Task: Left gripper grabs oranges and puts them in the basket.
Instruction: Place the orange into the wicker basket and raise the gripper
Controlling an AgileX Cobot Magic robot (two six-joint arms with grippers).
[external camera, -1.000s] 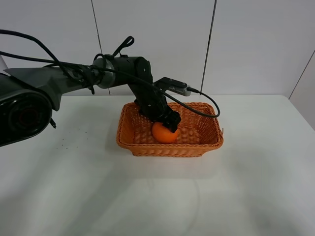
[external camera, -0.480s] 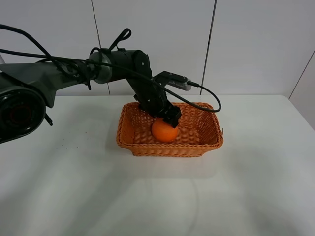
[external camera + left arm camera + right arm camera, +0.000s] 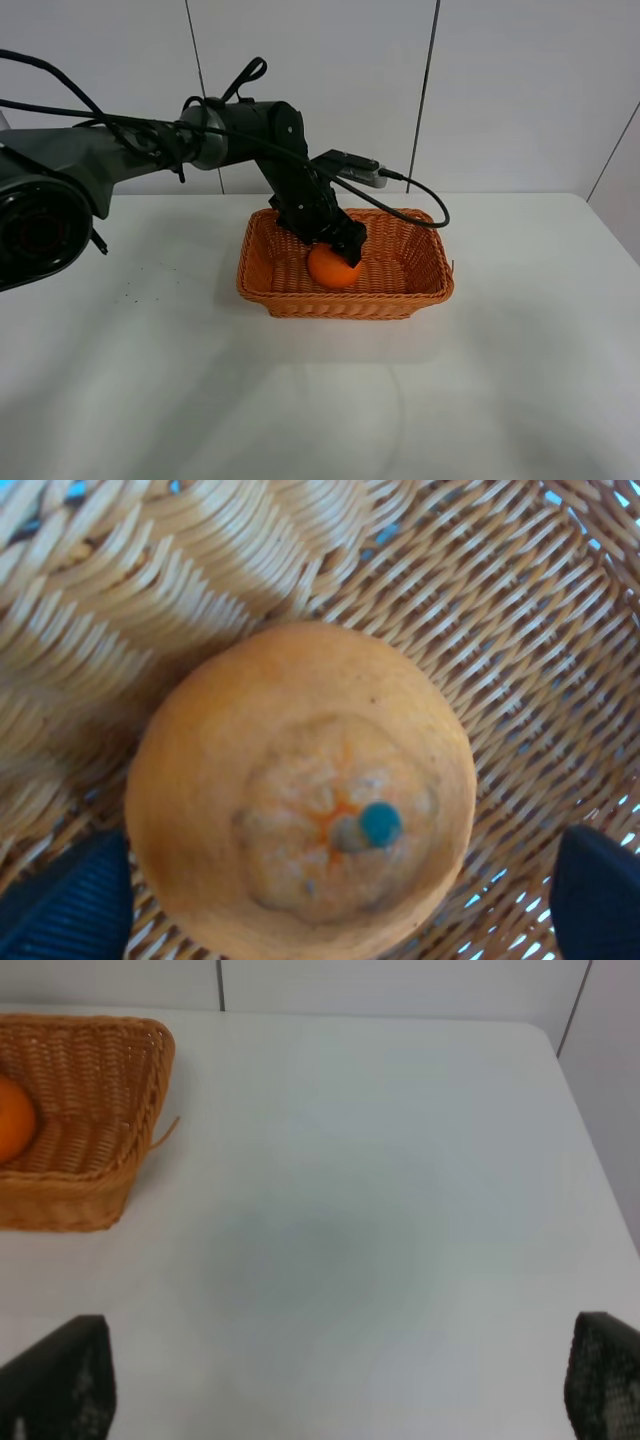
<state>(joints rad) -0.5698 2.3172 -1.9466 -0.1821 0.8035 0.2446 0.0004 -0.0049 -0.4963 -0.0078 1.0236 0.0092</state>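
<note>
The orange [image 3: 333, 268] lies inside the wicker basket [image 3: 420, 292], left of its middle. In the left wrist view the orange [image 3: 300, 800] rests stem up on the woven floor [image 3: 540, 680]. My left gripper [image 3: 345, 243] hangs just above and behind the orange, inside the basket. It is open: its fingertips [image 3: 65, 900] stand wide on either side of the fruit, and the far one is clear of it. My right gripper [image 3: 335, 1385] is open and empty over bare table, out of the exterior view. The right wrist view shows the basket's end [image 3: 110, 1150] and part of the orange [image 3: 12, 1120].
The white table [image 3: 320, 400] carries only the basket, which stands at the back centre. A white panelled wall [image 3: 520, 90] rises right behind the table. Black cables [image 3: 410, 200] loop from the left arm over the basket's back rim.
The left gripper rose a little off the orange, then dipped slightly. The orange stays in the basket. The right arm has not visibly moved.
</note>
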